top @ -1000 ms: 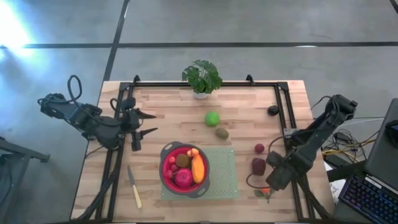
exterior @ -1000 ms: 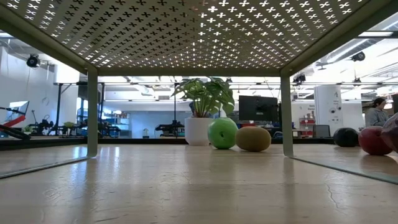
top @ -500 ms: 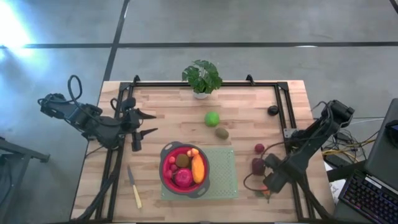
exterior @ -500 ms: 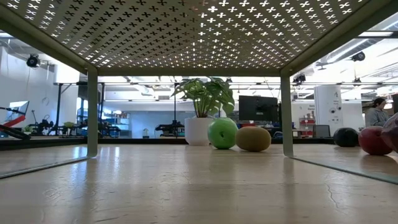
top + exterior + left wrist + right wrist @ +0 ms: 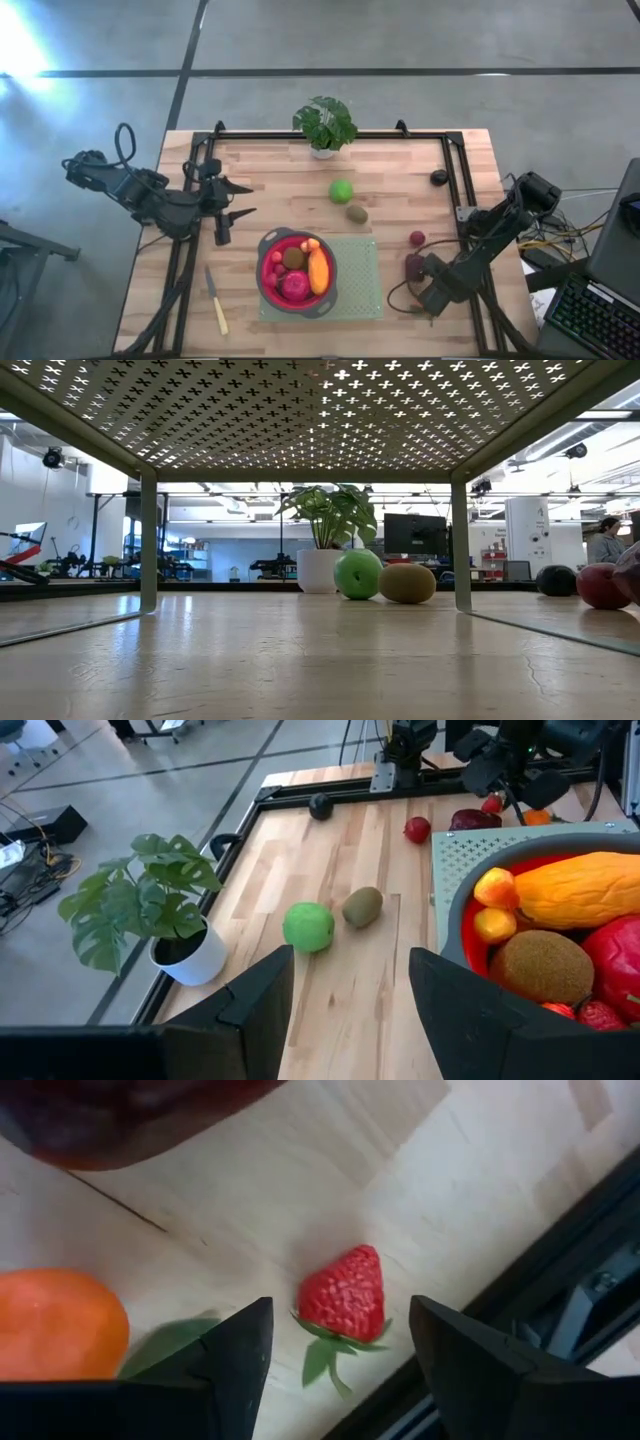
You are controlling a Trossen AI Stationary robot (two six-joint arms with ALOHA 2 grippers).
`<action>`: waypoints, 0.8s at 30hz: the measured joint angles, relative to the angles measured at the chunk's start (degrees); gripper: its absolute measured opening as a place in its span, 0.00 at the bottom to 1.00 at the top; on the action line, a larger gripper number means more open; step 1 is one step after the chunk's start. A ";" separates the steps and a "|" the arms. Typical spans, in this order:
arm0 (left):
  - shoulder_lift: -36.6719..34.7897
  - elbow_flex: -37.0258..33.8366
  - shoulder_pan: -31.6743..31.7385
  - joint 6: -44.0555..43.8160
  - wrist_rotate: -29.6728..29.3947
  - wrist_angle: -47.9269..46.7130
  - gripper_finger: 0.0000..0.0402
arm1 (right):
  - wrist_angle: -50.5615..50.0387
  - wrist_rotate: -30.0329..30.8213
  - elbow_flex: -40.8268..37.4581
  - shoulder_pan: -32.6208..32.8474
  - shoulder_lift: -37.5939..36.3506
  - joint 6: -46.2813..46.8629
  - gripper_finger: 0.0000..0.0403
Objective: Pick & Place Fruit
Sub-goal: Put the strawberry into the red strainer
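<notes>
Strawberry [image 5: 343, 1297] lies between open right end effector [image 5: 340, 1350] fingers, seemingly untouched.

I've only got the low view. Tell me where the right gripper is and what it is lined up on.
Observer: The right gripper is low at the table's near right corner, over a strawberry that lies on the wood between its open fingers, not gripped.
Operator: Report anything next to that strawberry.
Observer: A small orange piece lies beside it, and a dark-red lump lies just beyond.
Operator: Give me the left arm.
Observer: The left gripper waits open and empty at the table's left side, facing the red bowl, which already holds several fruits.
</notes>
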 joint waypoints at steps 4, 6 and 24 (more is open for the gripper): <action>0.14 -0.02 0.00 -0.01 -0.01 -0.01 0.51 | 0.71 -0.23 0.00 0.00 1.93 -0.23 0.54; 0.18 -0.02 0.00 -0.02 0.01 -0.02 0.51 | 0.77 -0.42 0.00 0.00 2.68 -0.41 0.54; 0.18 -0.02 0.00 0.00 -0.02 -0.02 0.51 | -0.83 -0.74 -0.26 -0.04 1.56 -1.87 0.31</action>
